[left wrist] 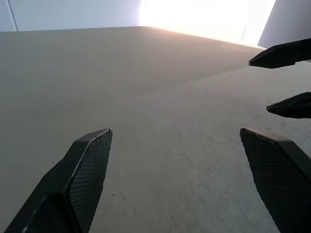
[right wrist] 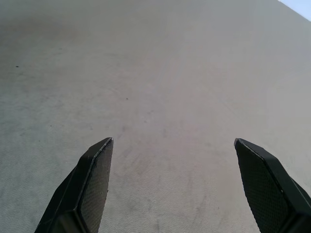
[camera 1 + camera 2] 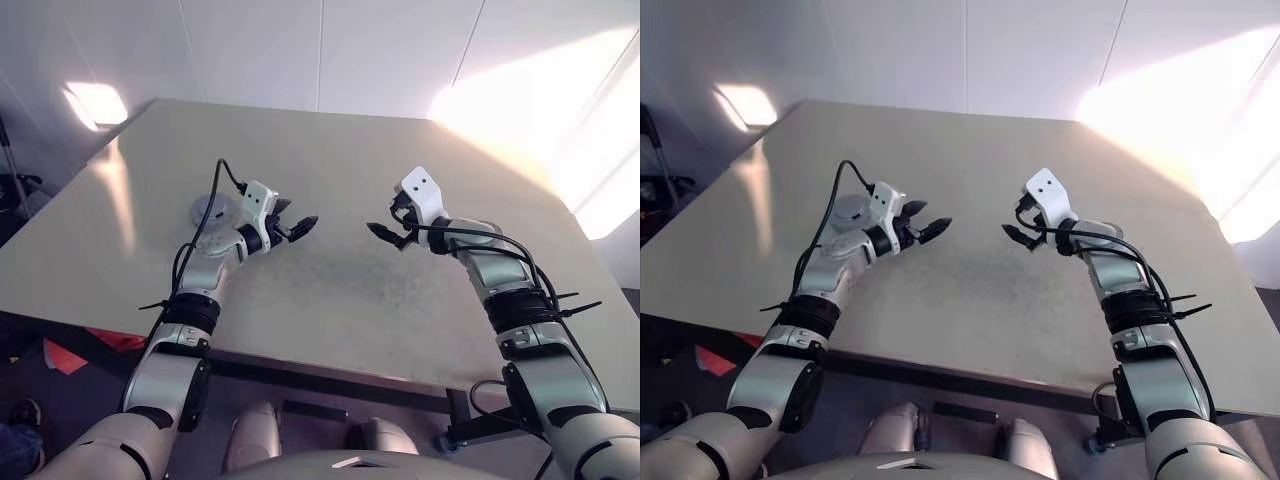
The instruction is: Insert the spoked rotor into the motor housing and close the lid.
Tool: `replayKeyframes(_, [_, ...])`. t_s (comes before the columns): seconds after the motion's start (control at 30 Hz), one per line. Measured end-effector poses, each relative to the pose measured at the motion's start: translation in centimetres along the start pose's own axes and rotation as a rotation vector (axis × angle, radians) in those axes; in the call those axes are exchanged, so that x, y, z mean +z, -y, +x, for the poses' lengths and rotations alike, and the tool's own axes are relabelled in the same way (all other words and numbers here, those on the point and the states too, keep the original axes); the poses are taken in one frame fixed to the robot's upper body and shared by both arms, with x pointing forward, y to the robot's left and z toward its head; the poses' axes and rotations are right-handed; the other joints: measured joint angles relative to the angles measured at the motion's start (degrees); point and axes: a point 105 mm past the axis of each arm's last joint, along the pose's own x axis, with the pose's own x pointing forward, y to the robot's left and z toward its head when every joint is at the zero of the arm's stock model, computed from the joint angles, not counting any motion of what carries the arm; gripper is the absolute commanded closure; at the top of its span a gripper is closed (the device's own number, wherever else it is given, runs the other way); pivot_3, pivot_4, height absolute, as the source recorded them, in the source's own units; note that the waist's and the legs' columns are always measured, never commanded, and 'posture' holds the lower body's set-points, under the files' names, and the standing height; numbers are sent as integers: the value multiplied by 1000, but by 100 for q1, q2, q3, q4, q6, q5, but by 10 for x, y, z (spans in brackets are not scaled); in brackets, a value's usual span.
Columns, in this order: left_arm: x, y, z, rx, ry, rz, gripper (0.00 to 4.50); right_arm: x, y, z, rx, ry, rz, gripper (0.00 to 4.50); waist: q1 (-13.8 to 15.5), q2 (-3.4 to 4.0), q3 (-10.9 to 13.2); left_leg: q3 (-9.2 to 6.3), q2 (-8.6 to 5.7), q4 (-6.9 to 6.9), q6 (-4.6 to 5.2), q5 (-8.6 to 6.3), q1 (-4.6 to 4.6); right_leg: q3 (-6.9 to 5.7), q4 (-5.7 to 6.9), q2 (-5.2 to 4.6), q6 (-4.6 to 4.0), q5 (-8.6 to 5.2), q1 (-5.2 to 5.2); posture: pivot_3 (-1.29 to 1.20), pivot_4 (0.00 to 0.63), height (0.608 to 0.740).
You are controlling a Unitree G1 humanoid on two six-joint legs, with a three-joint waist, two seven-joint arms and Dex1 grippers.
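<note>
The lid (image 3: 211, 210), a flat grey disc, lies on the beige table (image 3: 340, 290) just behind my left wrist, partly covered by the wrist and its cable. My left gripper (image 3: 298, 217) hovers open over the table's middle, pointing right, with nothing between its fingers (image 1: 87, 179). My right gripper (image 3: 385, 222) faces it from the right, also open and empty, a short gap between the two. In the left wrist view the right gripper (image 1: 286, 80) shows its two black tips. Bare tabletop lies beneath the right gripper's fingers (image 2: 90, 182). The spoked rotor and the motor housing are out of view.
The table's near edge (image 3: 330, 365) runs beneath my forearms. A white wall (image 3: 320, 50) stands behind the far edge. Strong sunlight falls on the table's far right corner (image 3: 500, 120). A red object (image 3: 70, 355) lies on the floor at the lower left.
</note>
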Motion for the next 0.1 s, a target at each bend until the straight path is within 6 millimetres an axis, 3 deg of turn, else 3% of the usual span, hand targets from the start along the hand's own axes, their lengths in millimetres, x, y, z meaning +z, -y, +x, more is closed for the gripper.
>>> replayKeyframes(0.1, [0,0,0,0,0,0,46,0,-1,1,2,0,4,0,0,0,0,0,0,0,0,0,0,0,0,0,0,0,0,0,0,740])
